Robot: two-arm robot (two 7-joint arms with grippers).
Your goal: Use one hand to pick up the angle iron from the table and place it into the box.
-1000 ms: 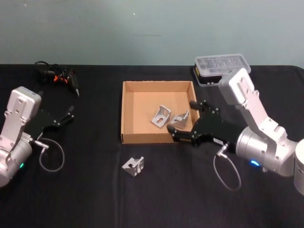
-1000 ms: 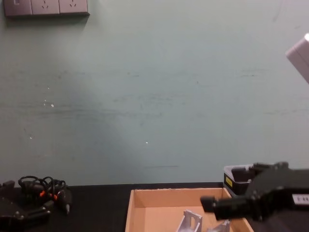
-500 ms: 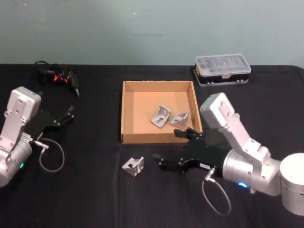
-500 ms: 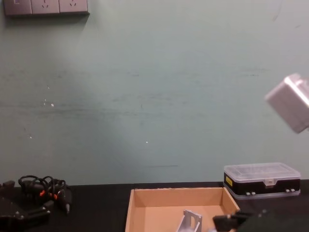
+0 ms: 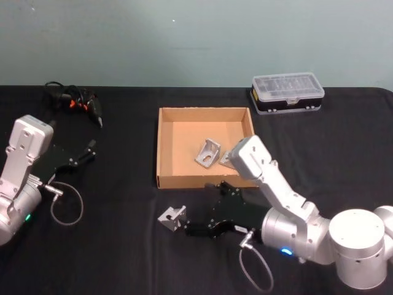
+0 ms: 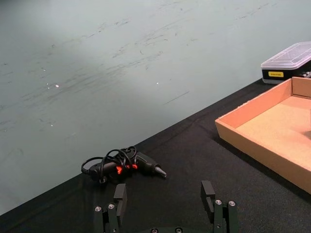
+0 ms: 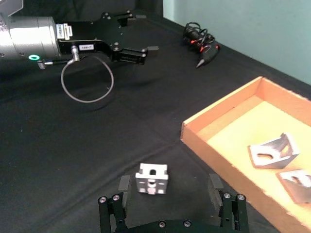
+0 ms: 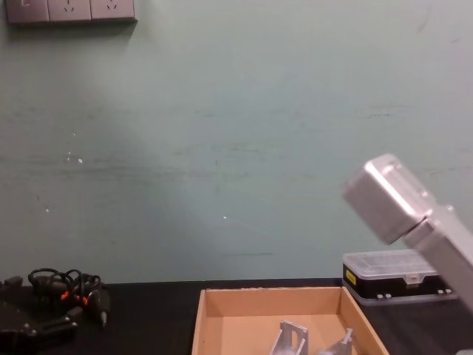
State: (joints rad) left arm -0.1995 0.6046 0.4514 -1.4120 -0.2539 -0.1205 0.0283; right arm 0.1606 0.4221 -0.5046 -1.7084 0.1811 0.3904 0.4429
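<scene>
An angle iron point(image 5: 172, 216) lies on the black table point(image 5: 123, 258) in front of the box point(image 5: 159, 147), a tan cardboard tray. My right gripper point(image 5: 199, 210) is low over the table beside it, open. In the right wrist view the angle iron point(image 7: 152, 178) sits level with the fingertips of my right gripper point(image 7: 169, 183), closer to one finger and apart from both. Two more angle irons point(image 5: 209, 152) lie inside the box point(image 7: 218, 124). My left gripper point(image 5: 91, 149) rests open at the table's left.
A clear-lidded plastic case point(image 5: 287, 91) stands behind the box on the right. A black tool with a coiled cable point(image 5: 73, 99) lies at the back left. My silver right arm point(image 8: 399, 207) rises over the box's front right corner.
My right gripper has left the box's front right edge and swung down and left to the table. It now faces the loose angle iron, still open. The left arm has not moved.
</scene>
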